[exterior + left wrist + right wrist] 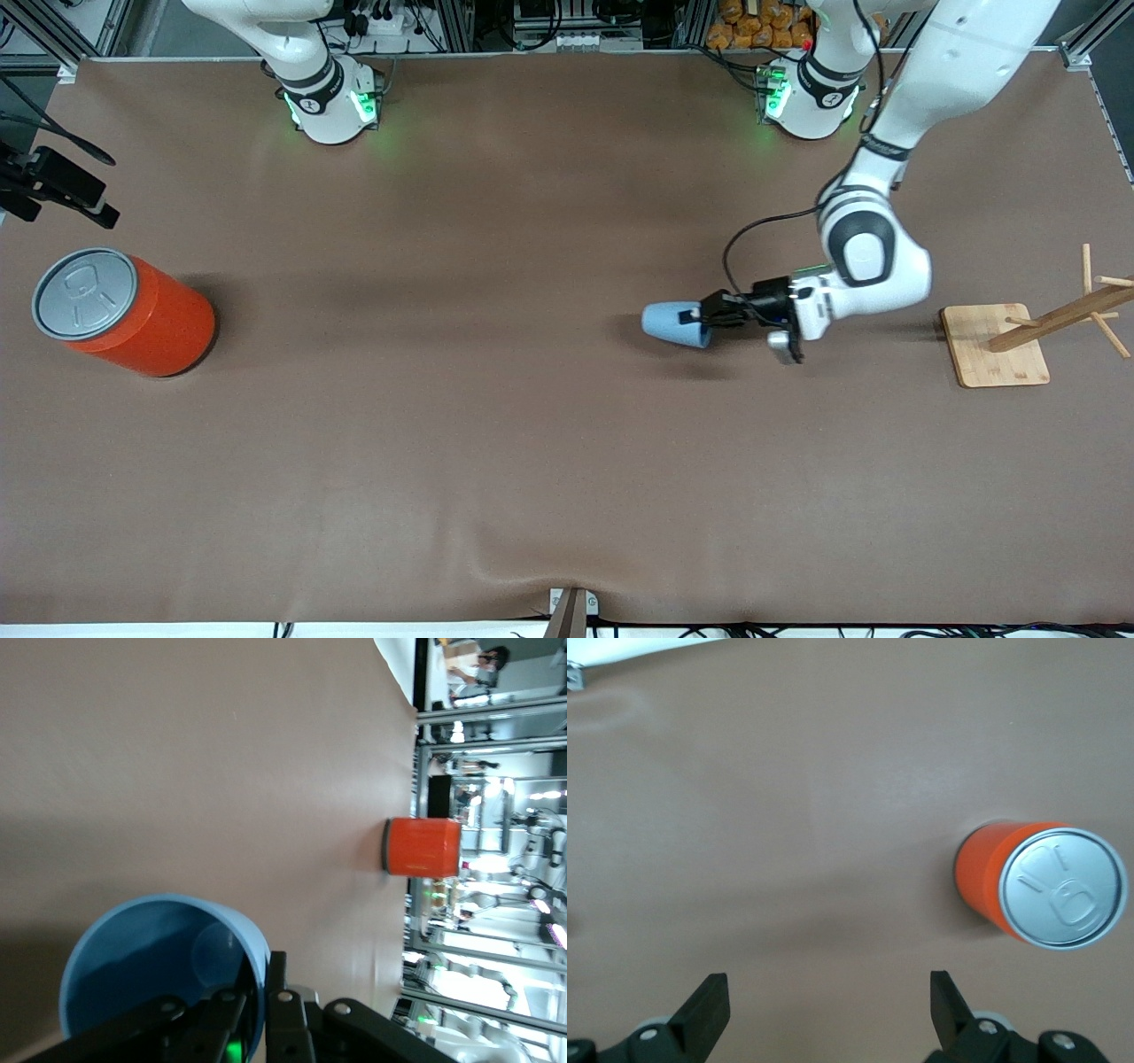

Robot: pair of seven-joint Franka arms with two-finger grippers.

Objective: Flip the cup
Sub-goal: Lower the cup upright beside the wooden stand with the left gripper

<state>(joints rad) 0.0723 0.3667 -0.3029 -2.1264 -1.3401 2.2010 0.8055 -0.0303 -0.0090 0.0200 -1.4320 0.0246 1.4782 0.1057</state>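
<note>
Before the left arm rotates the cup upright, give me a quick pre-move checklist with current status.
1. Left gripper grip on the light-blue cup: ok, fingers pinch the rim wall, one inside, one outside.
2. Cup orientation: not ok yet, on its side, mouth toward the gripper.
3. Cup lifted off the brown table: ok.
4. Orange can out of the way: ok, upright at the right arm's end.
5. Wooden rack apart from the left arm: ok, but close to the wrist.
6. Right gripper: ok, open, waiting above the table near the can.
</note>
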